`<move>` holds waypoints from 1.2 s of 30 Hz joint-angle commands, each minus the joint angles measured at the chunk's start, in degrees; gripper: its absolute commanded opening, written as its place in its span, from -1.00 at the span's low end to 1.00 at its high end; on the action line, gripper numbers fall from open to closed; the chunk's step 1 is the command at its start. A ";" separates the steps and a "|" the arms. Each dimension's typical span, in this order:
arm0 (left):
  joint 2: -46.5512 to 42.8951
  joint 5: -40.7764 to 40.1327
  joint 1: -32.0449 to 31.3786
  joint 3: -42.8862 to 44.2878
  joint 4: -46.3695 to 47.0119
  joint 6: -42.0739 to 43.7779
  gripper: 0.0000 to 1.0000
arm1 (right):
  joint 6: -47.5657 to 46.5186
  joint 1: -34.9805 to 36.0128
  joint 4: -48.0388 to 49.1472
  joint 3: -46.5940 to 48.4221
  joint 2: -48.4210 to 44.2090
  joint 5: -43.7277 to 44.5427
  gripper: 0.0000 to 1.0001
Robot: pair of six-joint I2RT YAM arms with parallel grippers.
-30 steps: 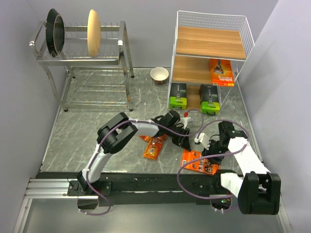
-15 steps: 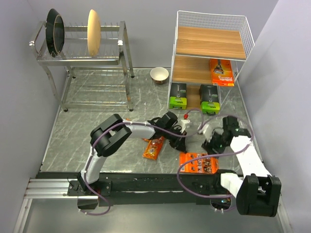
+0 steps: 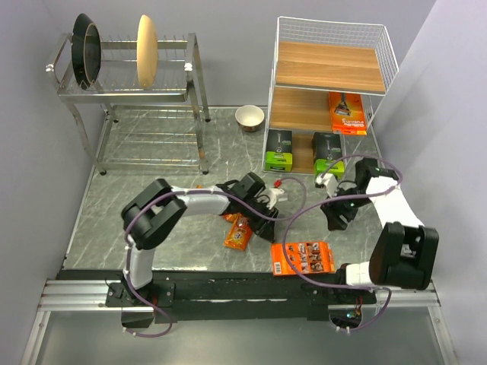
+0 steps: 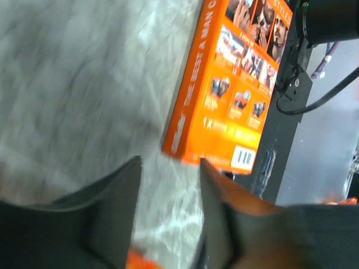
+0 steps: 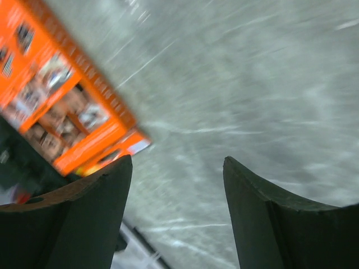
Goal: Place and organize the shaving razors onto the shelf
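Observation:
The white wire shelf stands at the back right. One flat orange razor card lies on its middle board, and two dark grey razor boxes sit at its bottom. Another flat orange card lies at the table's front edge. A narrow orange blister pack lies mid-table, with a second one beside it. My left gripper hovers open just right of these packs, holding nothing. My right gripper is open over bare marble, below the shelf.
A steel dish rack with plates fills the back left. A small bowl sits between it and the shelf. Purple cables loop over the table between the arms. The black front rail runs just beyond the front card.
My right gripper has opened wider and drawn back from the front orange card toward the shelf. The card has slid left along the front edge. My left gripper moved left.

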 commanded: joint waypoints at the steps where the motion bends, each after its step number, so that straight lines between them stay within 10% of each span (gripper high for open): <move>1: -7.48 -2.04 1.65 -4.15 1.00 -0.66 0.16 | -9.37 -0.30 -7.04 0.21 0.33 1.82 0.54; 6: -10.56 6.92 2.53 -7.24 3.90 0.83 0.24 | -20.26 0.31 -11.17 0.73 4.89 2.95 0.61; 14: -6.70 13.61 0.87 -9.34 14.25 -0.40 -0.57 | -27.50 1.54 -8.71 0.11 11.75 4.02 0.60; 36: -3.88 10.80 -3.27 -12.51 22.89 -5.68 -0.50 | -32.78 8.92 -11.00 -4.63 19.84 6.39 0.15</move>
